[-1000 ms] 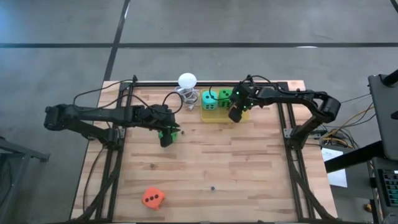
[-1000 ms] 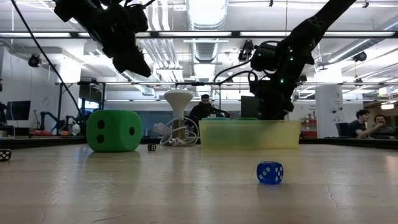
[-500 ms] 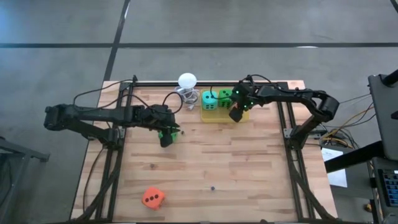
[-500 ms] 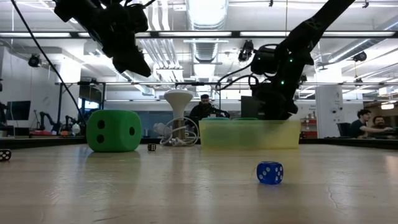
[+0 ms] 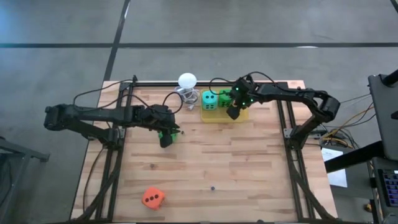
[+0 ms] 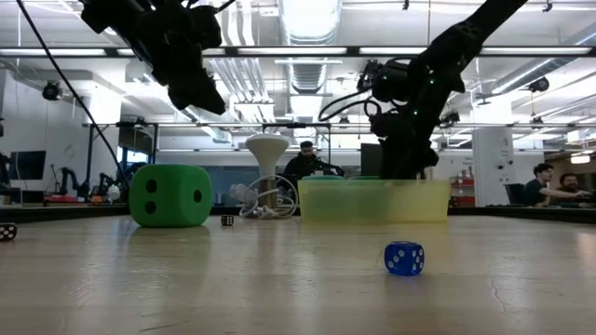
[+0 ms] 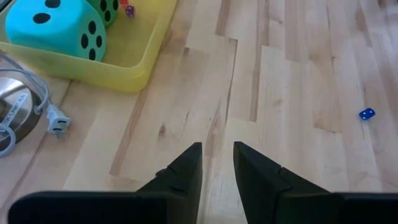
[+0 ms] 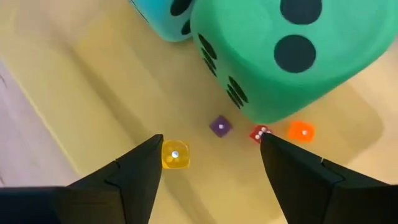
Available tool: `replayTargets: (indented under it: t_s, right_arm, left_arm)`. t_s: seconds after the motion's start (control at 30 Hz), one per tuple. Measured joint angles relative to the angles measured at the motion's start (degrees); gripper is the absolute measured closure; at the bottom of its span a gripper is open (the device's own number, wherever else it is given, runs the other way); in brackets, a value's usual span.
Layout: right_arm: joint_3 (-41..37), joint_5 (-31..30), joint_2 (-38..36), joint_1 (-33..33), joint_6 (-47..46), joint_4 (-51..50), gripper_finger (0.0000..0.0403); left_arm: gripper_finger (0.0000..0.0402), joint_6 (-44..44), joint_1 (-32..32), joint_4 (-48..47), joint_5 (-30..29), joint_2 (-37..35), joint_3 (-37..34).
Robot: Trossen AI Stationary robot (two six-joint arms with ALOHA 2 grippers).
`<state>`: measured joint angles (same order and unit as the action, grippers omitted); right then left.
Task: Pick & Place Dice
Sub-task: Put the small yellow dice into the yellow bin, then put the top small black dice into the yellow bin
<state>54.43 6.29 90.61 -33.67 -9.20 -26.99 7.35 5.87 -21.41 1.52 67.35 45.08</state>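
Right end effector [image 8: 210, 163] hangs open over the yellow tray [image 5: 219, 116], which holds teal die [image 5: 209, 100], green die [image 8: 292, 50] and tiny dice. Left end effector [image 7: 217, 163] sits narrowly parted, apparently empty, above the tabletop [image 5: 236, 168].

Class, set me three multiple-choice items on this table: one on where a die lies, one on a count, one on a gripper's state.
1. The orange-red die lies: A in the yellow tray; B on the bare table, far from the tray; C in a gripper.
2. Tiny dice on the tray floor in the right wrist view: A two; B six; C four.
3. The right gripper is: A open and empty above the tray; B shut on a die; C shut on nothing.
Key: B, it sits alone on wood; C, yellow, purple, red, orange; A, fingers apart, nothing between.
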Motion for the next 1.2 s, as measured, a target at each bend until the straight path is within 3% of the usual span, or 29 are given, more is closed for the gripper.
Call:
replayTargets:
  t_s: [0.13, 0.23, 0.33, 0.4, 0.5, 0.6, 0.7, 0.8, 1.0, 1.2]
  right_arm:
    - [0.53, 4.59, 0.00, -0.03, -0.12, 0.25, 0.0128]
    - [1.21, -4.38, 0.41, 0.74, -0.67, -3.41, 0.0126]
    - [1.27, -3.02, 1.06, 0.90, 0.53, -4.34, 0.0129]
    - [1.39, -8.25, 0.81, 1.67, -1.28, -4.80, 0.0132]
    - [0.79, 0.56, 0.93, 1.93, 1.36, -3.64, 0.0135]
    - [1.53, -6.70, 1.05, 2.13, -1.44, -4.96, 0.0135]
    - [1.20, 4.41, 1.44, 1.95, -0.06, -3.58, 0.0131]
    - [2.05, -6.98, 1.31, 2.79, -0.21, -6.54, 0.0130]
    - [2.80, -5.08, 0.21, 2.76, 0.14, -6.02, 0.0129]
    - [3.01, -5.04, -3.38, 4.33, 0.38, -6.93, 0.0134]
  left_arm:
    - [0.0303, 0.15, 0.00, 0.00, 0.01, 0.00, 0.00]
    - [0.0303, 0.15, 0.00, -0.02, 0.00, 0.00, 0.00]
    - [0.0303, 0.13, 0.00, -0.02, 0.02, 0.00, 0.00]
    - [0.0303, 0.14, 0.02, -0.02, 0.00, 0.00, 0.00]
    - [0.0303, 0.15, 0.04, -0.04, 0.01, 0.00, 0.00]
    - [0.0303, 0.15, 0.09, -0.04, 0.02, 0.00, 0.00]
    - [0.0303, 0.15, 0.09, -0.21, 0.04, 0.00, 0.00]
    - [0.0303, 0.16, 0.13, -0.40, 0.03, 0.00, 0.00]
    - [0.0303, 0.57, 0.23, -0.46, 0.15, 0.06, 0.68]
    - [0.0303, 0.46, 0.22, -6.26, 0.15, 2.52, 6.56]
